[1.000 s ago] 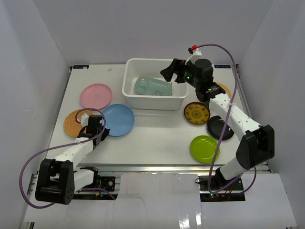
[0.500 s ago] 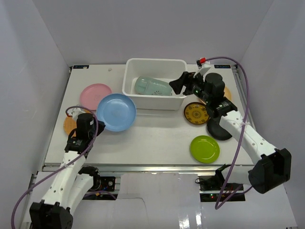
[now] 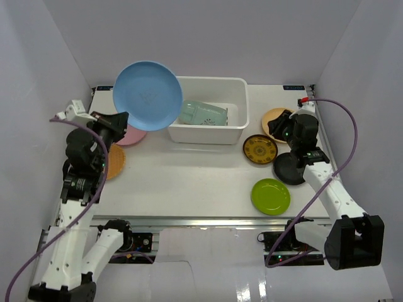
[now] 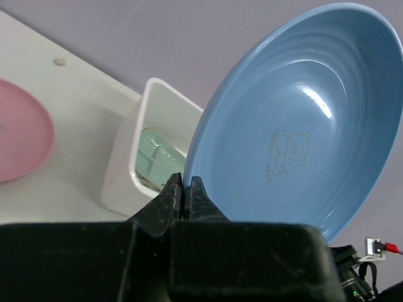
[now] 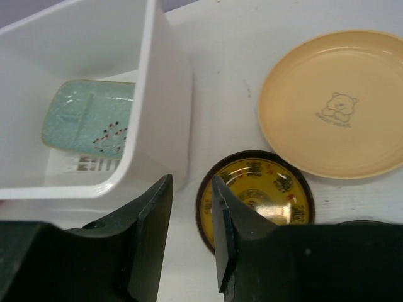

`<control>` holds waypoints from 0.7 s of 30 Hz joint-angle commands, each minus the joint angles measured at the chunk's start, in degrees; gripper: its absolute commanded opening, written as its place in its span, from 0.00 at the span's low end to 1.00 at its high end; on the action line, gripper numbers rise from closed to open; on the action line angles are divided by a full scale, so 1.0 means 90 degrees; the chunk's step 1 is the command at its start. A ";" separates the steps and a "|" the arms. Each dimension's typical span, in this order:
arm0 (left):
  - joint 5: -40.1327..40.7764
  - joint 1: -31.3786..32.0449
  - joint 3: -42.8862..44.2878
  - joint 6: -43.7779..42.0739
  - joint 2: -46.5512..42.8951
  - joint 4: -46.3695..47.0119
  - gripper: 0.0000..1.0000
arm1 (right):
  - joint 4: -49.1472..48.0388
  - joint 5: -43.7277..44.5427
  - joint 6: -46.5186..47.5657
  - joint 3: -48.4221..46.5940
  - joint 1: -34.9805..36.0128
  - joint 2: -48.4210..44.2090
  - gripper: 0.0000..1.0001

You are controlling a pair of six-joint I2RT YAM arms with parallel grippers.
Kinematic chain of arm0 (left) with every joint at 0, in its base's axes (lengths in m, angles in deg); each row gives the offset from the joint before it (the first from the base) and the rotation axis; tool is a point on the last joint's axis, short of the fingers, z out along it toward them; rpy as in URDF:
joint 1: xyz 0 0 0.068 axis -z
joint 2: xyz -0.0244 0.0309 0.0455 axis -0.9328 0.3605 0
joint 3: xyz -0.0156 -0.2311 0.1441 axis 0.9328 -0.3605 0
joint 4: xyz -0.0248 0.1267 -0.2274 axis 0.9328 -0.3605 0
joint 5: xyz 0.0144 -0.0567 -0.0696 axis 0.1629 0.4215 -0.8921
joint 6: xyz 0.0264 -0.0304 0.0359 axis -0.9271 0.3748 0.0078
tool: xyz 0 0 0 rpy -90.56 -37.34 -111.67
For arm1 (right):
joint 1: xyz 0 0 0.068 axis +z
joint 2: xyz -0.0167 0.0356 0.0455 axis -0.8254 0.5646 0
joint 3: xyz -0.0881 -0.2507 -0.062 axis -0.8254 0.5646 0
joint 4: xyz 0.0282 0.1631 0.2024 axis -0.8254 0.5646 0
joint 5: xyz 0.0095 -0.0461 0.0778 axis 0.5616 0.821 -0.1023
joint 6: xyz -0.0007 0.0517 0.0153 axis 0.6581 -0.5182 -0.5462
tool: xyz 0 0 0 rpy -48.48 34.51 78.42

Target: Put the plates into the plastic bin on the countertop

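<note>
My left gripper (image 3: 121,119) is shut on the lower rim of a blue plate (image 3: 148,94), holding it tilted on edge above the left end of the white plastic bin (image 3: 208,134). In the left wrist view the fingertips (image 4: 184,184) pinch the blue plate (image 4: 296,126). A pale green rectangular dish (image 3: 203,113) lies inside the bin. My right gripper (image 3: 277,126) hovers to the right of the bin (image 5: 157,94), its jaws a narrow gap apart (image 5: 192,189) with nothing between them, above the peach plate (image 5: 264,195).
On the countertop (image 3: 189,182) lie a pink plate (image 3: 133,136) and an orange plate (image 3: 117,161) at the left. A peach plate (image 3: 273,116), a black-and-yellow plate (image 3: 260,149), a black plate (image 3: 288,171) and a lime green plate (image 3: 271,196) lie at the right.
My left arm lifted the blue plate off the table and carried it up beside the bin. My right arm drew back from over the bin to its right, its jaws narrowing.
</note>
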State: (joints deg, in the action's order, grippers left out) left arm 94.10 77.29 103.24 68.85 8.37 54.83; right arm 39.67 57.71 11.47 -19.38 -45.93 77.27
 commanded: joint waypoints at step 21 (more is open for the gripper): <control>-0.0330 0.1466 0.4887 -0.0867 0.7941 0.0050 0.00 | -0.0163 0.0971 -0.0557 -0.0911 -0.2571 0.2657 0.91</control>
State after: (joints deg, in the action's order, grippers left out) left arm 91.47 90.21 141.53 63.03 76.85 58.89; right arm 40.43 65.95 7.23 -24.98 -67.55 98.85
